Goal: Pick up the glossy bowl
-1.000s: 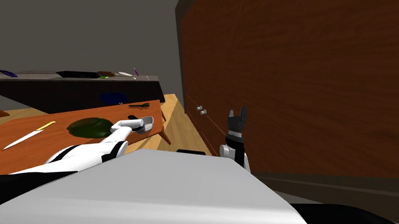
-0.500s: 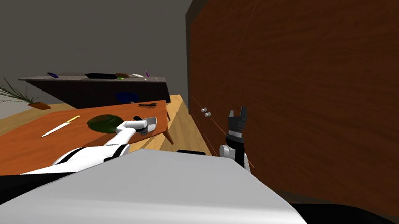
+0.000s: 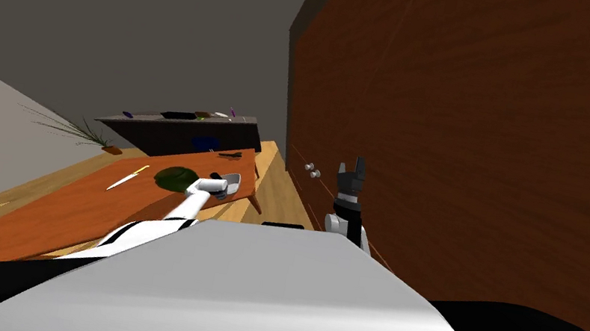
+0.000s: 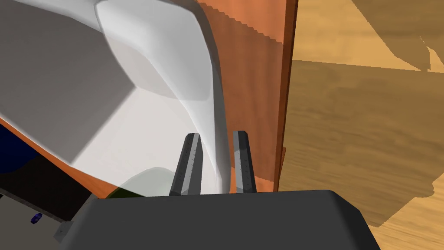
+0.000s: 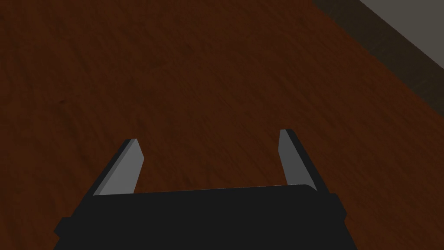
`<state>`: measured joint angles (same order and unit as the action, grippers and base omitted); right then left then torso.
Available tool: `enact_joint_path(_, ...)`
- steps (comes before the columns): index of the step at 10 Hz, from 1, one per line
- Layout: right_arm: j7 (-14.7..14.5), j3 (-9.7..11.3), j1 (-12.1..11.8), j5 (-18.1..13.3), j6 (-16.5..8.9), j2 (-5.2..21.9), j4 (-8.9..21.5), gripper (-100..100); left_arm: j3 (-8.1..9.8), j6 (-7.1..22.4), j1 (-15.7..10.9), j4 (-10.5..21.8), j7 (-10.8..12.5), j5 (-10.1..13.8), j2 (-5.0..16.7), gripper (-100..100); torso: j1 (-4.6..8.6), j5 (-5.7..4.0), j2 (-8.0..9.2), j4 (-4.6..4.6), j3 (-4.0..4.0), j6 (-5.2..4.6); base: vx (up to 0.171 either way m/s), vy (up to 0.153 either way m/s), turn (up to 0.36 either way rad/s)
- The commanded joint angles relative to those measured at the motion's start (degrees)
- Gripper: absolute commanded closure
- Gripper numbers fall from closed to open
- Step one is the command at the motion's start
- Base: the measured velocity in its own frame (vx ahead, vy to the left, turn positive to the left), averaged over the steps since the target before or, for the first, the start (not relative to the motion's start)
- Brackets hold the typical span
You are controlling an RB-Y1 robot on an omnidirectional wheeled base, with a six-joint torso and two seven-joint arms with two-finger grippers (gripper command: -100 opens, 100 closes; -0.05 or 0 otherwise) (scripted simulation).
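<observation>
Left wrist view: pale glossy bowl (image 4: 130, 100) close up, one stretch of its thin wall standing between the fingers (image 4: 190, 165) of the left hand (image 4: 217, 134). Gripped at the rim rather than across the body, probably because so wide a bowl would not fit between such blades, while a thin wall suits them well. Fingers drawn close together, clamped on that wall, one inside the bowl and one outside. Placed at the far right end of the orange-brown desk (image 3: 74, 204), close to its right edge, within easy reach of the left arm. Resting on the desk or just clear of it: cannot tell. Lift likely next; glossy wall and a one-sided hold could let the bowl tip or slip, so a slow, level rise seems wise. Dark green lump (image 3: 176, 177) just left of the bowl; knife (image 3: 126, 179) farther left, well apart. Wooden floor (image 4: 368, 130) beyond the desk's right edge. Right hand (image 3: 352, 166) raised off to the right, holding nothing, fingers wide apart, facing a dark brown cupboard (image 3: 504, 135); parked there, at a guess, to leave the bowl to the working arm.
</observation>
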<state>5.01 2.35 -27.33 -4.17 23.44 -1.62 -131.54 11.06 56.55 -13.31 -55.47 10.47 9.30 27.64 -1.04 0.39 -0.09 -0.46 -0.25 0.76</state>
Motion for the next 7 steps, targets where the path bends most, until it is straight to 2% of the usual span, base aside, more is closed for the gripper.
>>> enact_joint_path(1, 0.0, 0.0, 0.0, 0.0, 0.0, 0.0, 0.0, 0, -1.43, 0.5, 0.81, -2.86, -0.82, -0.43, -1.19, 100, 0.0, 0.0, 0.0, 0.0, 0.0, 0.0, 0.121, 0.049, 0.362)
enact_joint_path(2, 0.0, 0.0, 0.01, 0.0, 0.0, 0.0, 0.0, 0, -3.84, 2.64, 2.39, -4.54, -1.55, -2.13, -3.69, 100, -0.09, 0.0, -0.09, -0.06, -0.08, 0.03, 0.149, 0.063, 0.408)
enact_joint_path(3, 0.0, 0.0, 0.0, 0.0, 0.0, 0.0, 0.0, 0, -4.44, 2.64, 2.39, -8.36, -1.55, -2.13, -4.0, 100, -0.22, 0.09, -0.18, -0.2, -0.19, 0.16, 0.129, 0.05, 0.446)
enact_joint_path(4, 0.0, 0.0, 0.0, 0.0, 0.0, 0.0, 0.0, 0, -6.44, 4.79, 3.96, -11.28, -2.27, -3.84, -6.26, 100, -0.27, 0.1, -0.17, -0.22, -0.2, 0.16, 0.121, 0.035, 0.458)
enact_joint_path(5, 0.0, 0.0, 0.01, 0.0, 0.0, 0.0, 0.0, 0, -7.45, 4.79, 3.96, -10.67, -2.27, -3.84, -6.8, 100, -0.33, 0.23, -0.28, -0.31, -0.3, 0.08, 0.121, 0.023, 0.422)
enact_joint_path(7, 0.0, 0.01, 0.03, 0.0, 0.0, 0.0, 0.0, 0, -7.45, 4.79, 3.96, -13.52, -2.27, -3.84, -6.8, 100, -0.51, 0.45, -0.22, -0.52, -0.39, 0.13, 0.037, 0.004, 0.057)
